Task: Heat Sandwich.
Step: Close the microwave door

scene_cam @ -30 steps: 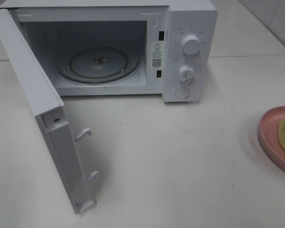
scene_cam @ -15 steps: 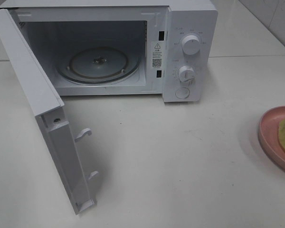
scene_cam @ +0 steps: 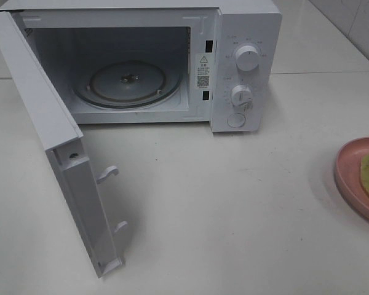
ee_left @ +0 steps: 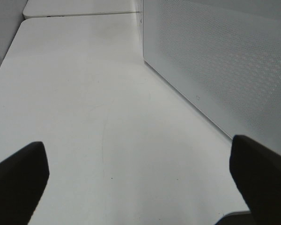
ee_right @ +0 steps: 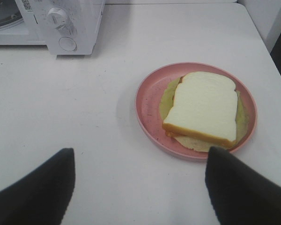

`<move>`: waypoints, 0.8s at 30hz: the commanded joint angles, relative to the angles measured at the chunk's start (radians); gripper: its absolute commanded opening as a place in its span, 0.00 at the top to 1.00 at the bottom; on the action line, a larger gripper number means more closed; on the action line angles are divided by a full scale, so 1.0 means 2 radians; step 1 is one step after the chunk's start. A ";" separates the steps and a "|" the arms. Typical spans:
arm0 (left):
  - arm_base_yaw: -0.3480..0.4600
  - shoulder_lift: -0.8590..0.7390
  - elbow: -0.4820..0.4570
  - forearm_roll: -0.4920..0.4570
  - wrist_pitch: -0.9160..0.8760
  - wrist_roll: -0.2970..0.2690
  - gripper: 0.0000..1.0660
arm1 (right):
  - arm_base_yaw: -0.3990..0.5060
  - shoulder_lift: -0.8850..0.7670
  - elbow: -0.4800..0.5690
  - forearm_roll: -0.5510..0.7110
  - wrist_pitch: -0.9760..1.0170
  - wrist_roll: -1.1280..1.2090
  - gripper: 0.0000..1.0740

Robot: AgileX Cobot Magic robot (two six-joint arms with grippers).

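Both pairs of jaws stand spread wide with nothing between them. Over on the left, the left gripper (ee_left: pixel 140 178) hangs high over bare white table (scene_cam: pixel 234 203), its two dark fingers (ee_left: pixel 18 176) far apart; just beside it rises the perforated outer face of the microwave door (ee_left: pixel 225 61). From the high camera that gripper is out of sight.

Moving right, the door (scene_cam: pixel 55 141) is swung fully open toward the front, hinged on the left, with two white latch hooks (scene_cam: pixel 109 173) sticking out of its edge. Behind it the microwave (scene_cam: pixel 246 18) sits at the back of the table, its cavity open and holding only the round glass turntable (scene_cam: pixel 126 83). On the control panel to the right of the cavity are two white knobs (scene_cam: pixel 247 58), one above the other, and a round button (scene_cam: pixel 236 120) beneath them.

Farther right, well apart from the microwave, a pink plate (ee_right: pixel 150 101) lies flat on the table near the edge of the high view. The sandwich (ee_right: pixel 203 105) lies on that plate, white bread on top, orange-brown crust along its side, pale green lettuce spilling out around it.

The right gripper (ee_right: pixel 140 183) hovers above the table just short of the plate, its dark fingers (ee_right: pixel 241 187) clear of both plate and sandwich.
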 commanded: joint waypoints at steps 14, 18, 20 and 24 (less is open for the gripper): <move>0.002 0.031 -0.005 -0.012 -0.014 0.016 0.08 | -0.004 -0.012 0.000 0.002 -0.003 -0.007 0.30; 0.002 0.070 -0.011 -0.010 -0.036 0.026 0.08 | -0.004 -0.012 0.000 0.002 -0.003 -0.007 0.30; 0.002 0.104 -0.011 -0.006 -0.046 0.033 0.08 | -0.004 -0.012 0.000 0.002 -0.003 -0.007 0.30; 0.001 0.125 -0.011 -0.007 -0.073 0.034 0.11 | -0.004 -0.012 0.000 0.002 -0.003 -0.007 0.30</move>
